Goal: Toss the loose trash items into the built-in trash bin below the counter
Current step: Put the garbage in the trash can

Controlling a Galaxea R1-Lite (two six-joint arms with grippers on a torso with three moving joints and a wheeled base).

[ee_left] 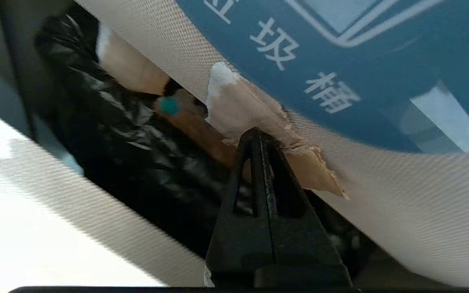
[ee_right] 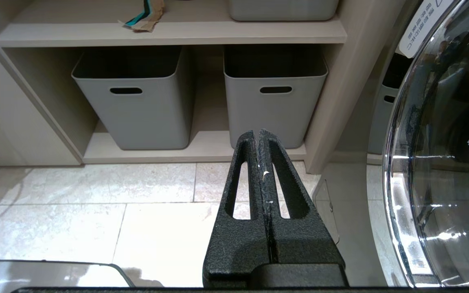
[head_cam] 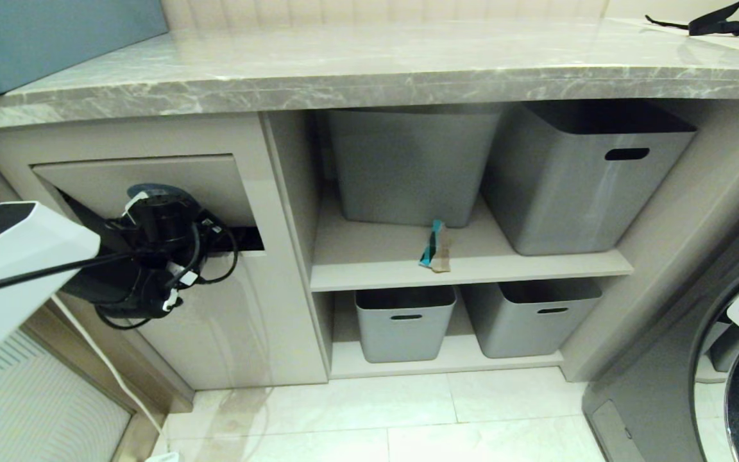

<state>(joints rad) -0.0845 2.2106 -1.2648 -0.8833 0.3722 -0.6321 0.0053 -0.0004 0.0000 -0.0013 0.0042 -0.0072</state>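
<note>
Left gripper (ee_left: 259, 134) at the flap (head_cam: 170, 176) of the built-in trash bin, under the counter (head_cam: 369, 90).
Its blue sticker (ee_left: 340, 61) reads "垃圾桶". The fingers, pressed together, clamp a plain brown cardboard scrap (ee_left: 250, 114) against the flap's lower edge, over the black bin liner (ee_left: 128, 142). A teal-printed scrap (head_cam: 435, 246) lies on the upper shelf (head_cam: 472, 266), long axis running near to far. The right gripper (ee_right: 259, 136), closed and empty, hangs above the floor.

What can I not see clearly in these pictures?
- Head view: the left claw tips, hidden by its own wrist and cables at the flap.
- Left wrist view: the bin's depth, dark and blurred.
- Left wrist view: the sticker, cut off by the picture edge.
- Head view: the shelf scrap's print, too small.
</note>
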